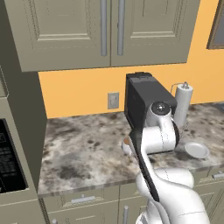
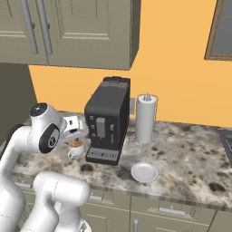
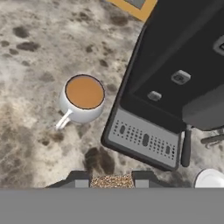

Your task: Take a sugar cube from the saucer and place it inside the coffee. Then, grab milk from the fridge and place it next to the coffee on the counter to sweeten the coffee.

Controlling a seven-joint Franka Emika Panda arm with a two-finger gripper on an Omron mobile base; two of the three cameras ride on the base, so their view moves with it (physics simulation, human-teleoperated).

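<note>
In the hand view my gripper (image 3: 112, 177) is shut on a brown speckled sugar cube (image 3: 113, 181) held between its two dark tips. It hangs above the counter (image 3: 30, 52), a little short of the coffee (image 3: 84, 94), a white cup with brown liquid and its handle towards me. The right base view shows the gripper (image 2: 75, 130) just above the coffee (image 2: 76, 147), left of the coffee machine. The pale saucer (image 2: 144, 172) lies on the counter to the machine's right, and its rim (image 3: 210, 178) appears in the hand view. The milk and the fridge are out of view.
A black boxy coffee machine (image 2: 108, 120) stands right beside the cup, its drip tray (image 3: 144, 140) close to my hand. A paper towel roll (image 2: 146, 118) stands behind the saucer. Olive-grey wall cupboards (image 1: 105, 30) hang overhead. A dark appliance panel (image 1: 8, 162) sits at the far left.
</note>
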